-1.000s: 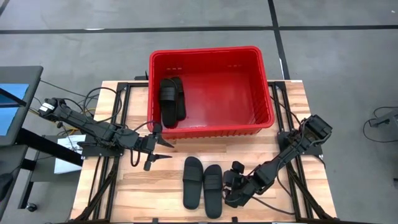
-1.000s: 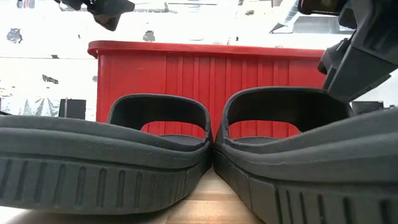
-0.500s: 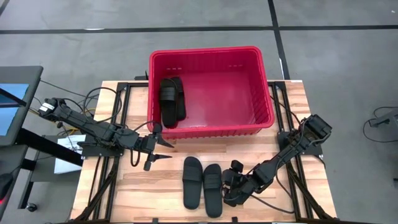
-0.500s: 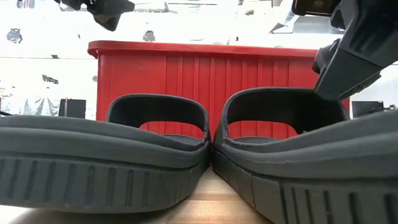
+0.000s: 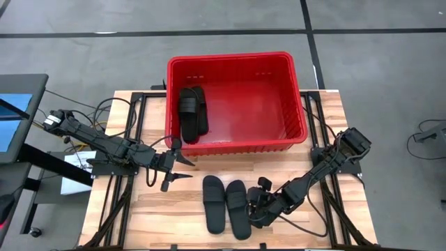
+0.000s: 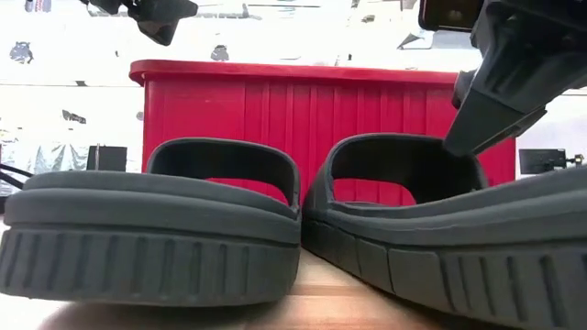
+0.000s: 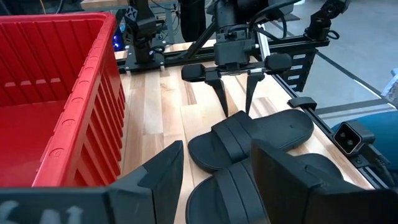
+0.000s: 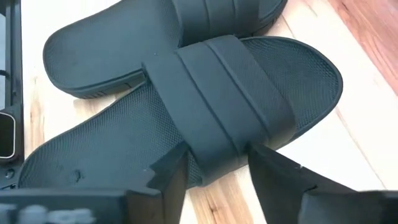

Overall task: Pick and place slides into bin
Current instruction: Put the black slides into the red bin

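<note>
The wooden table (image 5: 153,209) carries the red bin (image 5: 235,64) at twelve o'clock, with one pair of slides (image 5: 192,113) lying inside along its nine o'clock wall. Two more slides (image 5: 226,206) sit side by side, touching, at six o'clock on the table. The right gripper (image 5: 256,208) straddles the strap of the nearer one, fingers (image 8: 168,177) spread either side, not clamped. The left gripper (image 5: 182,167) hovers agape at nine o'clock, beside the bin's front wall.

A light wooden worktop (image 5: 174,209) fills the centre and lower half of the high view. The red bin (image 5: 296,104) stands on its upper edge, overhanging. Two black slides (image 5: 226,204) lie side by side, touching, at lower centre.
</note>
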